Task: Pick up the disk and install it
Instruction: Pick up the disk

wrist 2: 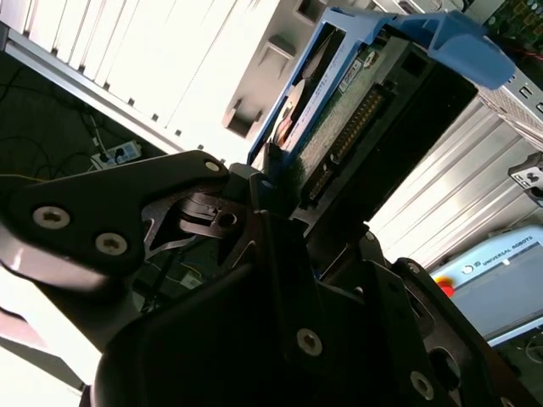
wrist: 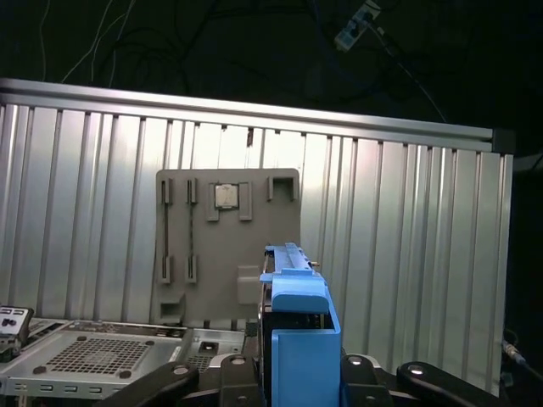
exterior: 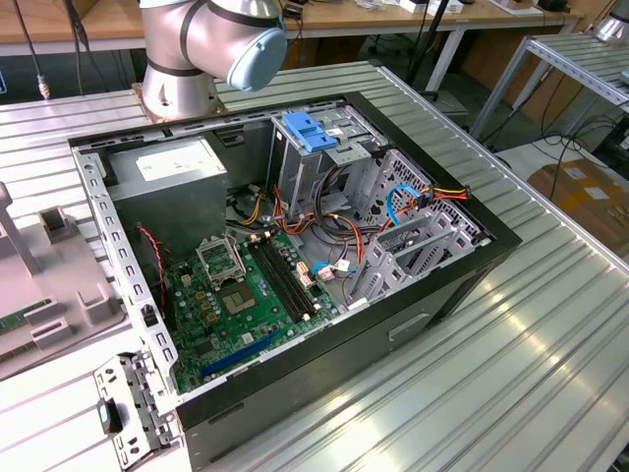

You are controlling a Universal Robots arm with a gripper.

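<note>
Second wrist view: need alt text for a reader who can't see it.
The disk, grey with blue side rails and its connector edge showing, is clamped in the black gripper, whose jaws are shut on it. A bright ribbed metal table lies behind.

A white sticker [exterior: 175, 165] on the grey power supply [exterior: 167, 192], toward the exterior view's left, carries fine print too small to read. In the second wrist view, a light-blue teach pendant bears one line of dark lettering beside a round logo. The disk [wrist 2: 339, 123] has a narrow printed strip, not legible.
</note>
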